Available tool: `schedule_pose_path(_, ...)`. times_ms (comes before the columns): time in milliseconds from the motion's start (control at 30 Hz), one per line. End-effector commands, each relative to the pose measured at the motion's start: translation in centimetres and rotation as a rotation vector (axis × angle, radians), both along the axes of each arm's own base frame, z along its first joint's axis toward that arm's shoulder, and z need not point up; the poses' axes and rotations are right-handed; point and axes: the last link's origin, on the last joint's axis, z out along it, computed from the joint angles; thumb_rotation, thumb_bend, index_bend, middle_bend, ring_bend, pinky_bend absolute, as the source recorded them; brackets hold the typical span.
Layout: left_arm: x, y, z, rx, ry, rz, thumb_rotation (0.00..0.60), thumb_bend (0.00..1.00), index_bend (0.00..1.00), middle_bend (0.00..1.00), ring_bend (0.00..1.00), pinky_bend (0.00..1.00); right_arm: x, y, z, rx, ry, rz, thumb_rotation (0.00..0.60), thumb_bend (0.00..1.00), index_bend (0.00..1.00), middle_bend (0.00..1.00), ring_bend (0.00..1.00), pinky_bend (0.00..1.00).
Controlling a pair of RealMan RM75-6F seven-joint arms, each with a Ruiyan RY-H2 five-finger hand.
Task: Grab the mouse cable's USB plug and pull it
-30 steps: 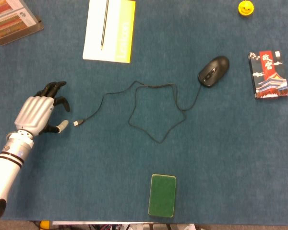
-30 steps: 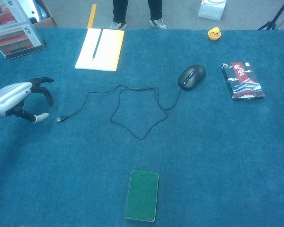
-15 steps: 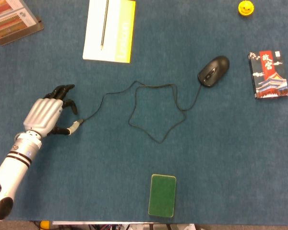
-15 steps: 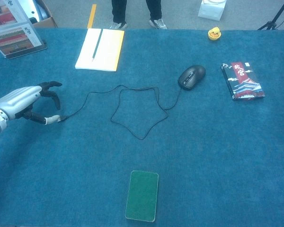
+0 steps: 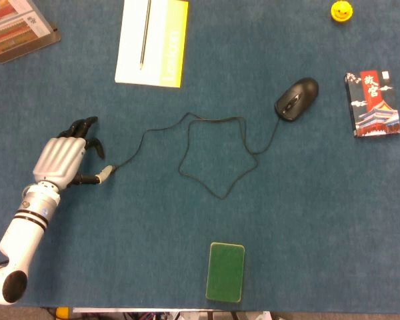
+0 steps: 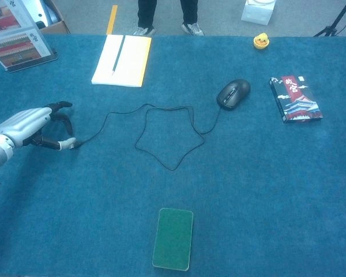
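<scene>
The black mouse (image 5: 297, 99) lies at the right back of the blue table, and its thin black cable (image 5: 217, 121) runs left in a star-shaped loop. The cable ends in the USB plug (image 5: 109, 170) at the left. My left hand (image 5: 63, 157) sits just left of the plug, its thumb tip touching the plug's end. The dark fingers arch above it with a gap between them and the thumb. In the chest view the left hand (image 6: 29, 124) reaches the plug (image 6: 76, 144) in the same way, and the mouse (image 6: 233, 94) lies still. My right hand shows in neither view.
A white and yellow notepad (image 5: 152, 41) with a pencil lies at the back. A green pad (image 5: 225, 271) is near the front edge, a patterned box (image 5: 373, 105) at the right, a yellow toy (image 5: 341, 11) at the far right back, and a booklet (image 5: 17, 27) at the far left back.
My left hand slid right from a spot clear of the plug until its thumb met the plug. Its fingers have since drawn in a little. The cable and mouse have not moved.
</scene>
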Motion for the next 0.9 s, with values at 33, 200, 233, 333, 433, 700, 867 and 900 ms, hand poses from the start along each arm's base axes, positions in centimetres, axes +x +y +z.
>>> schedule_pose_path(33, -0.2, -0.1, 0.0, 0.006, 0.009, 0.003, 0.365, 0.3, 0.43, 0.03, 0.02, 0.18, 0.0, 0.0, 0.0, 0.001, 0.0, -0.001, 0.6, 0.34, 0.45, 0.33, 0.29, 0.44)
schedule_pose_path(200, -0.6, -0.3, 0.0, 0.012, 0.041, 0.0, 0.365, 0.3, 0.41, 0.02, 0.02, 0.18, -0.1, -0.1, -0.2, 0.004, -0.004, -0.004, 0.6, 0.34, 0.45, 0.33, 0.29, 0.44)
schedule_pose_path(233, -0.6, -0.4, -0.1, 0.013, 0.051, -0.003, 0.365, 0.3, 0.41, 0.02, 0.02, 0.18, -0.2, 0.0, -0.2, 0.004, -0.005, -0.005, 0.6, 0.34, 0.45, 0.33, 0.29, 0.44)
schedule_pose_path(333, -0.7, -0.6, -0.2, 0.014, 0.065, -0.006, 0.365, 0.3, 0.4, 0.02, 0.02, 0.18, -0.3, 0.0, -0.2, 0.003, -0.006, -0.008, 0.6, 0.34, 0.45, 0.33, 0.29, 0.44)
schedule_pose_path(433, -0.6, -0.8, -0.3, 0.014, 0.076, -0.011, 0.366, 0.3, 0.4, 0.02, 0.02, 0.18, -0.4, 0.1, -0.1, 0.0, -0.008, -0.008, 0.6, 0.34, 0.45, 0.33, 0.29, 0.44)
schedule_pose_path(700, -0.3, -1.1, -0.7, 0.02, 0.097, -0.027, 0.375, 0.3, 0.4, 0.02, 0.02, 0.18, -0.2, 0.1, 0.2, -0.015, -0.015, 0.004, 0.6, 0.34, 0.45, 0.33, 0.29, 0.44)
schedule_pose_path(867, -0.3, -1.2, -0.9, 0.021, 0.098, -0.028, 0.394, 0.3, 0.4, 0.02, 0.02, 0.18, 0.7, -0.2, 1.1, -0.043, -0.012, 0.041, 0.6, 0.34, 0.45, 0.33, 0.29, 0.44)
schedule_pose_path(900, -0.3, -1.2, -0.9, 0.022, 0.098, -0.028, 0.396, 0.3, 0.4, 0.02, 0.02, 0.18, 0.8, -0.2, 1.2, -0.044, -0.01, 0.045, 0.6, 0.34, 0.45, 0.33, 0.29, 0.44)
